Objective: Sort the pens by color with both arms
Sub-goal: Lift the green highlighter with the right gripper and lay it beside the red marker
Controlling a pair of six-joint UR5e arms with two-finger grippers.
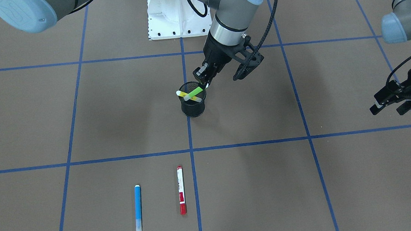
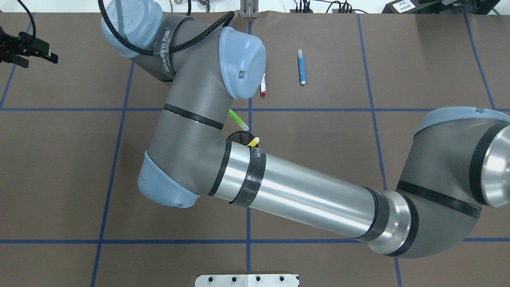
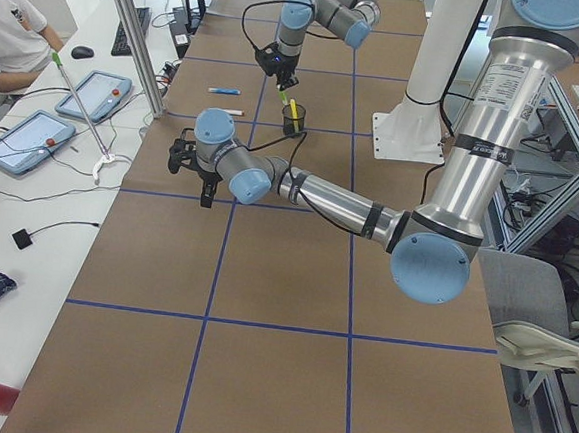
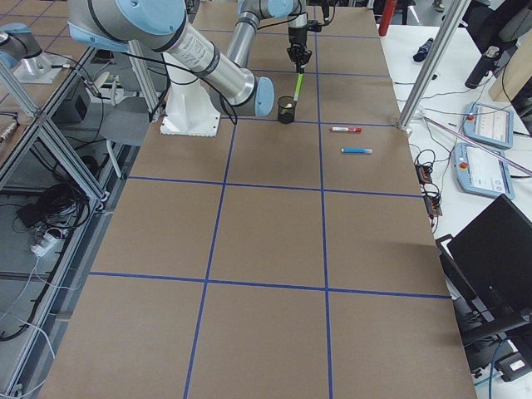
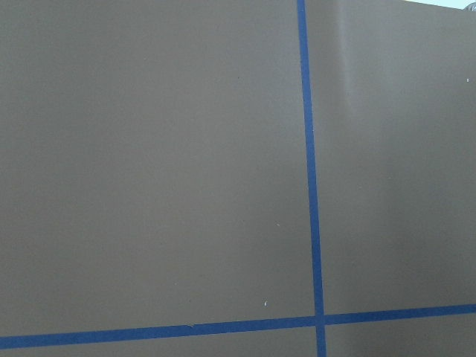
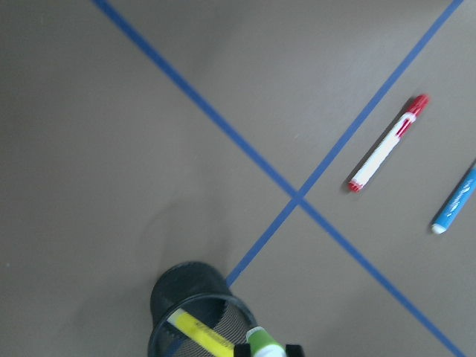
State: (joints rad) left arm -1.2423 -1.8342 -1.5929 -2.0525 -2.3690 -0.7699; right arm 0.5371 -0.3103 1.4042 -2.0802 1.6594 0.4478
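Green pen (image 1: 195, 91) is pinched at its upper end by my right hand (image 1: 202, 80), whose fingers are closed on it just above the black mesh cup (image 1: 193, 108). The pen's long axis runs from the hand down to the cup's mouth. From the camera at the desk's right end it looks close to upright. I cannot tell whether its lower end sits inside the rim or just at it. The yellow pen (image 1: 183, 94) leans in the same cup, clear of the green one.

The red pen (image 1: 181, 195) and the blue pen (image 1: 138, 208) lie flat on the brown desk (image 1: 80, 114). They are well apart from the cup, on the side away from the robot's base. They lie near each other and parallel, long axes pointing away from the robot.

My left hand (image 1: 387, 109) hangs far out on the robot's left, well apart from every pen. Its fingers are spread and hold nothing. Its wrist camera shows only bare desk and blue tape lines (image 5: 309, 186).

I judge the right arm the nearer one to all four pens. Its coming move turns on the green pen's near-vertical axis: travelling along that line should spare the yellow pen and the cup, while a sideways pull could tip both.
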